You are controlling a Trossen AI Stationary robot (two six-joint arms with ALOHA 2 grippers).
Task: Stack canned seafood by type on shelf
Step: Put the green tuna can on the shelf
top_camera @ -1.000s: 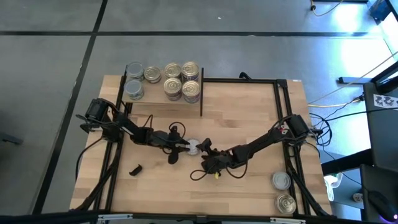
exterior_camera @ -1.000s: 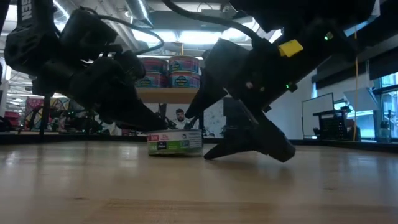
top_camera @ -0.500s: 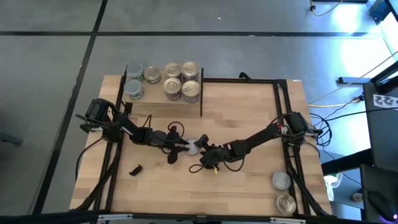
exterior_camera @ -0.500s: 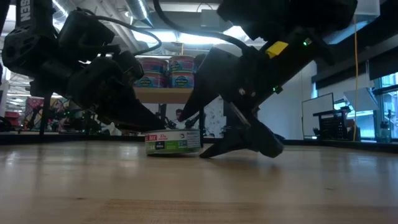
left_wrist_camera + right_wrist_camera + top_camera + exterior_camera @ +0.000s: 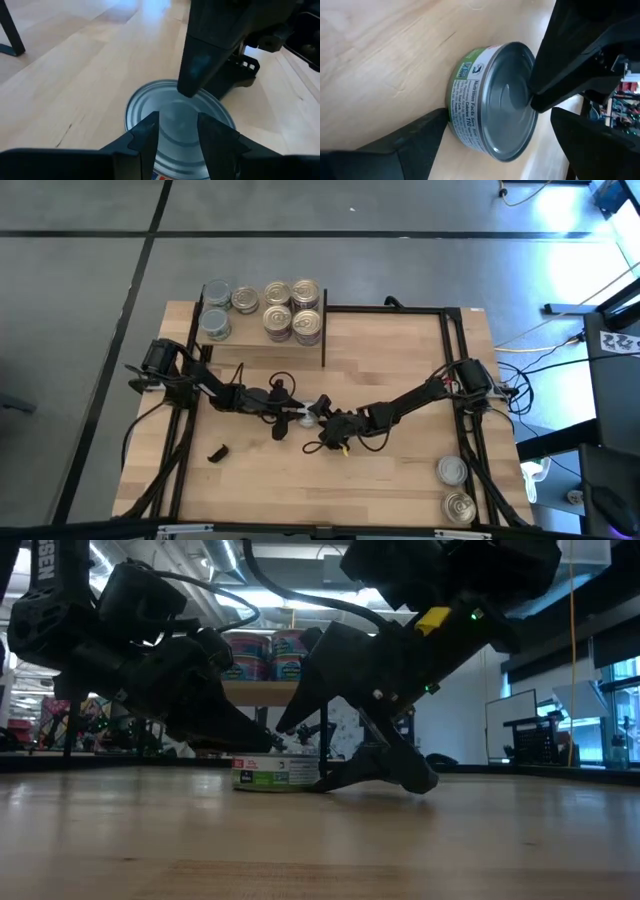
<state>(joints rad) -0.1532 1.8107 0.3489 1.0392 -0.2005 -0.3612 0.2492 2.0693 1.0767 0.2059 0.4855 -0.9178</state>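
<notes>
A short round can (image 5: 317,410) with a silver-grey top and a green-and-white label (image 5: 275,774) stands upright at the table's middle. My left gripper (image 5: 177,122) reaches it from the table's left, its fingers a narrow gap apart over the can's top. My right gripper (image 5: 498,117) comes from the right, open and rolled. One of its fingers (image 5: 415,142) lies low beside the can's wall and the other (image 5: 197,55) stands above the top. I cannot tell whether either touches the can. The shelf (image 5: 262,346) at the far left carries several cans, two pairs stacked (image 5: 292,310). My left gripper has its fingertips (image 5: 536,102) on the can's flat silver top (image 5: 172,107), near its middle. The fingers come slanting down from the table's left, with nothing between them. The can stands upright with its bottom on the table.
Two more cans (image 5: 452,470) (image 5: 459,506) stand at the near right corner. A small black object (image 5: 216,452) lies near the left front. A black metal frame (image 5: 446,360) runs round the table. Bare wood lies near the front edge.
My right gripper has moved toward the far edge and the can, sinking a little and rolling. Its low finger now lies beside the can's wall.
</notes>
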